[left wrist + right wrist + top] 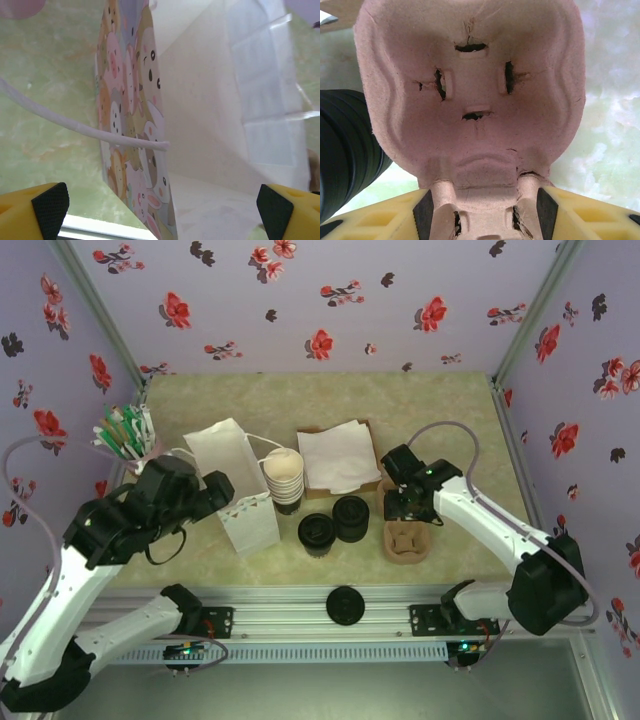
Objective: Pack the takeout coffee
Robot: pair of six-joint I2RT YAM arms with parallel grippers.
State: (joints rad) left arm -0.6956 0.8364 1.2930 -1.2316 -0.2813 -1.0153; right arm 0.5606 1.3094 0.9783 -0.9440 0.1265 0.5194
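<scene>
White paper bag [238, 480] is standing open at left centre, its cord handle [85, 131] hanging loose. Stack of lidless cups [283, 475] is leaning just right of it. Napkins [338, 460] are lying farther back. Pulp cup carrier [405, 540] is sitting right of the black lid stack [351, 518].

A staged robot test booth: floral-print walls [320, 300] on aluminium framing [100, 315] around a green tabletop [450, 410].

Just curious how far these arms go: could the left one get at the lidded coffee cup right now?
Probably not directly. The left tool is open and free, but the white paper bag stands between it and the coffee cup, so it would have to go around.
</scene>
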